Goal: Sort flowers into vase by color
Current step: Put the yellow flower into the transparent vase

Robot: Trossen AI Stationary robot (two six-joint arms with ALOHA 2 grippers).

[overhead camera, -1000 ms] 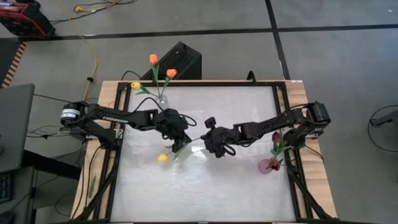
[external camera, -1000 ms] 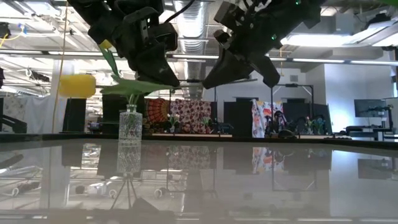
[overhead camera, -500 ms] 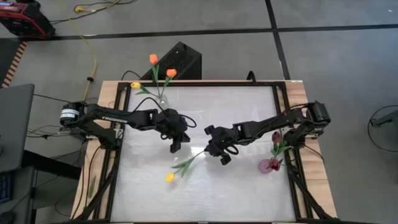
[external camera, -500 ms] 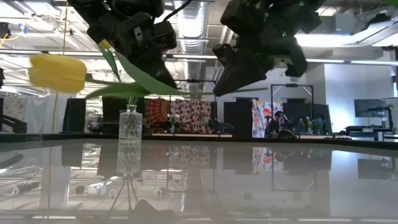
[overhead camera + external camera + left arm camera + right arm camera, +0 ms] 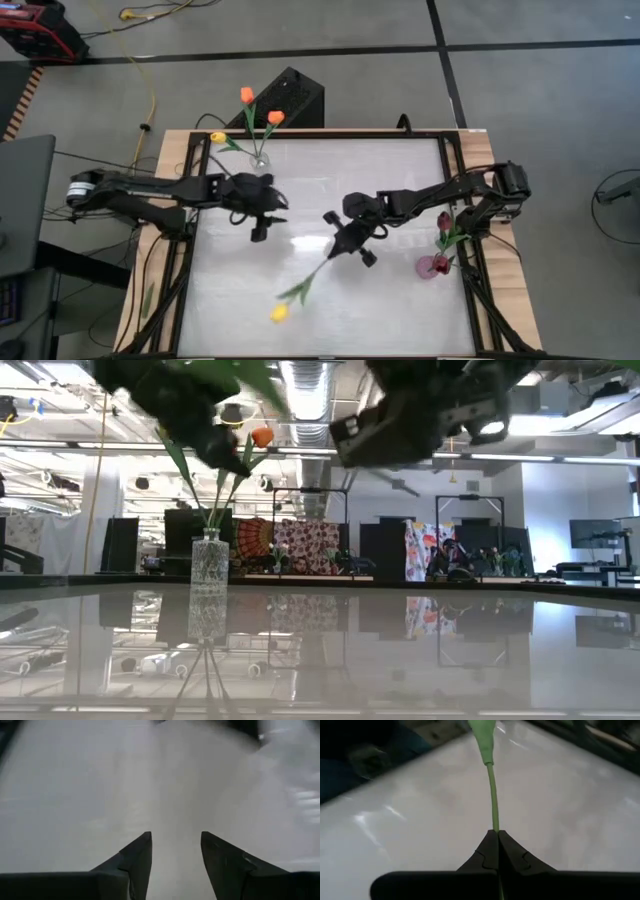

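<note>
I see the table (image 5: 400,300) spread white and glossy under both arms. At its far left corner stands the clear vase (image 5: 260,158) with two orange tulips (image 5: 247,95) and a yellow one (image 5: 217,137) leaning out of it. On the right edge, well away from that vase, sits the pink vase (image 5: 434,266) holding two maroon tulips (image 5: 443,220).

My right gripper (image 5: 347,243) hangs over the table's middle, between the two vases, its fingers pressed together on the green stem of a yellow tulip (image 5: 279,313); the stem slants from the gripper toward the near edge, the yellow head lowest in the high view.

My left gripper (image 5: 262,222) is on the clear vase's side of the table, nearer me than the vase, fingers (image 5: 135,860) spread with nothing between them.
</note>
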